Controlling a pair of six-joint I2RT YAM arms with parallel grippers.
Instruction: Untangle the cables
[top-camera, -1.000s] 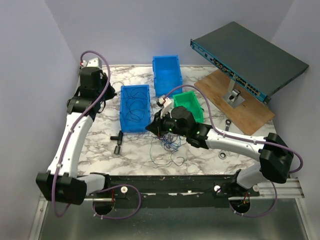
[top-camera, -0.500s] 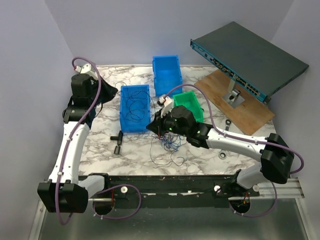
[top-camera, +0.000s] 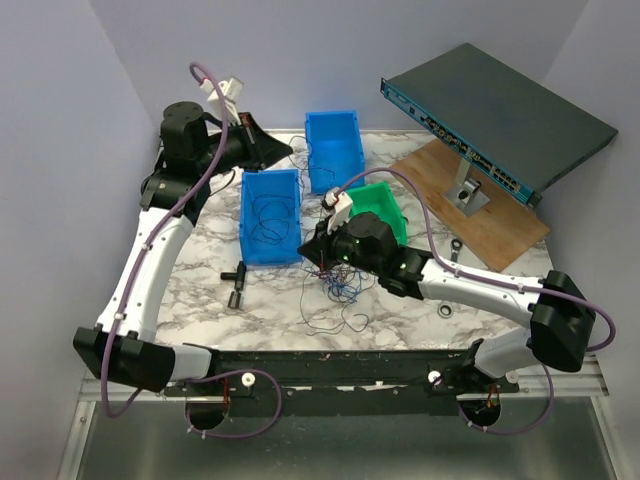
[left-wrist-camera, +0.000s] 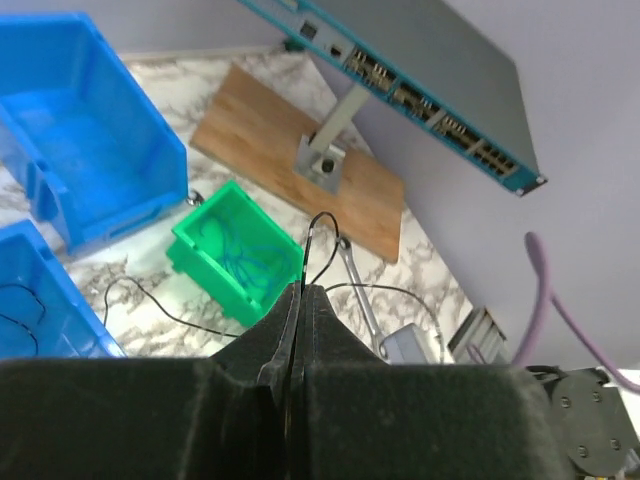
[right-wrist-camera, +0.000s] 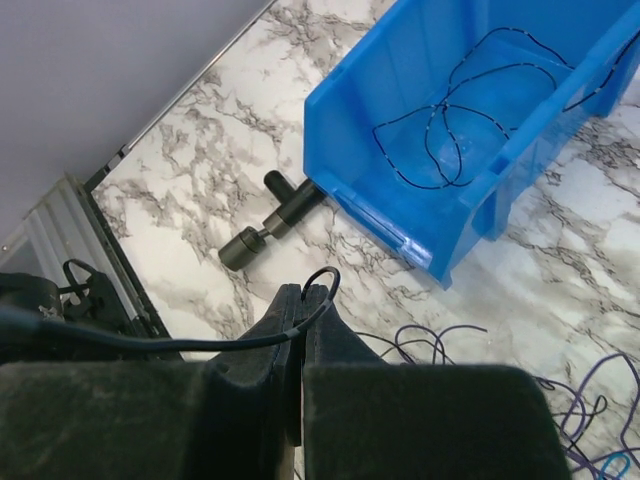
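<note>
A tangle of blue and dark cables (top-camera: 337, 290) lies on the table (top-camera: 200, 290) by the middle of the near edge. 1 black cable (right-wrist-camera: 322, 278) loops out past the tips of the right gripper (right-wrist-camera: 303, 292), whose jaws are pressed together on it just above the tangle's left side. The near bin (top-camera: 270, 256), blue, stands close beside those tips and has black loops (top-camera: 268, 215) in it. A black T-piece (top-camera: 238, 280) lies left of the tangle.

Toward the far-left corner the left gripper (left-wrist-camera: 302, 290) hangs raised, its jaws clamped on a black strand (left-wrist-camera: 318, 235). The far bin (top-camera: 358, 150), also blue, is just beside it. A green bin (top-camera: 395, 215), a wrench (top-camera: 455, 245), a board (top-camera: 500, 235) and a switch (top-camera: 500, 110) fill the right side.
</note>
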